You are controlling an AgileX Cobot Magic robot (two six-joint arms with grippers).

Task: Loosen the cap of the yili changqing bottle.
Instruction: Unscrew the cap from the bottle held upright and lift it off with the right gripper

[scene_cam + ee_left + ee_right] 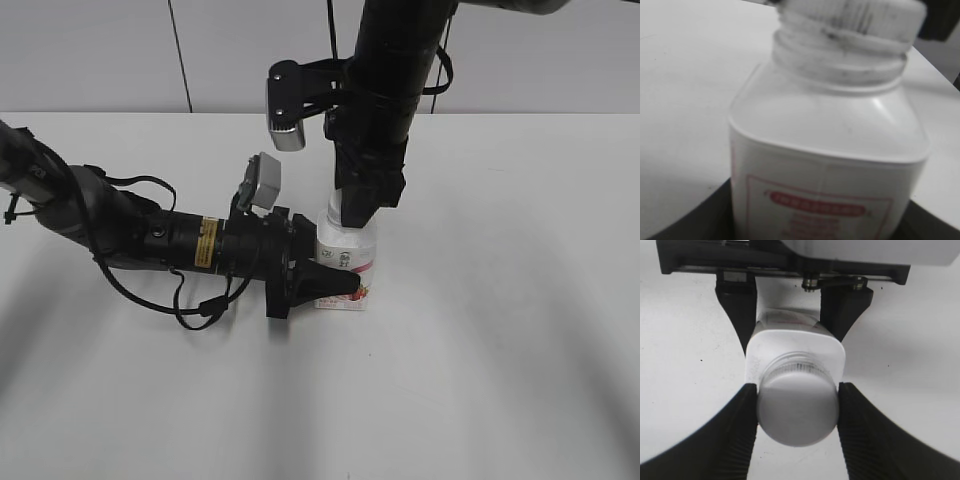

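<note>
Bottle (345, 262) is being braced by the left end effector (335, 285) clamping its body from nine o'clock, while the right end effector (797, 412) is pinching the cap (796, 412) (ready for twisting).

Even, bright light falls from above on the white desk (520, 330), casting faint soft shadows under the arms, while the left wrist close-up of the bottle (827, 165) is blurred.

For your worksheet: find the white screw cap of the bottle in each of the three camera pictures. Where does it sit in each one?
Exterior view: the cap is near the centre, mostly hidden by the right gripper above the bottle.
Left wrist view: along the top edge, right of centre.
Right wrist view: lower centre, between the dark fingers.
Shared landmark: the bottle's sloped white shoulders.
</note>
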